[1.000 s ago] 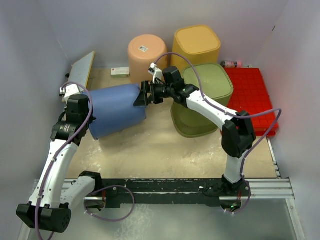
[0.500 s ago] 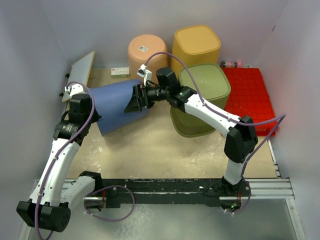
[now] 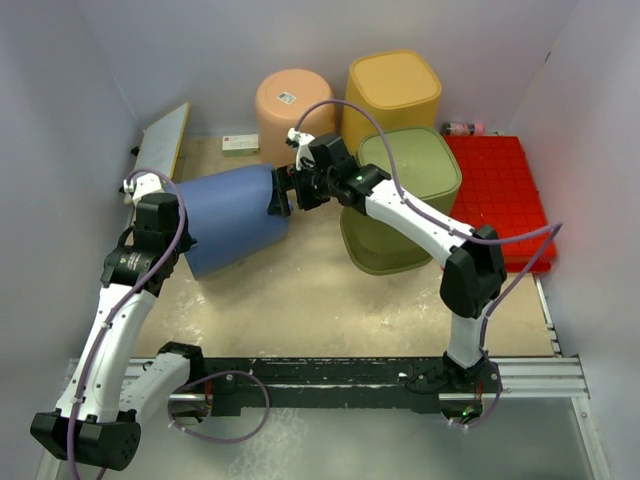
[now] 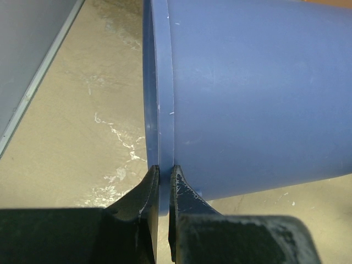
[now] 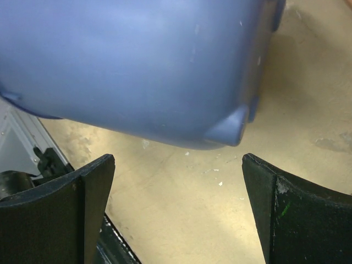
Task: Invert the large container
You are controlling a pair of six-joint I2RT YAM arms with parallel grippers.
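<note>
Three tubs (image 3: 425, 165) — near blue container (image 3: 225, 215)

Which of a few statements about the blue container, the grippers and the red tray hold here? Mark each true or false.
1. The blue container is on its side. True.
2. The left gripper pinches its rim. True.
3. The right gripper is clamped shut. False: its jaws stand wide open at the container's base end.
4. The red tray lies left of the container. False: it lies at the far right.
</note>
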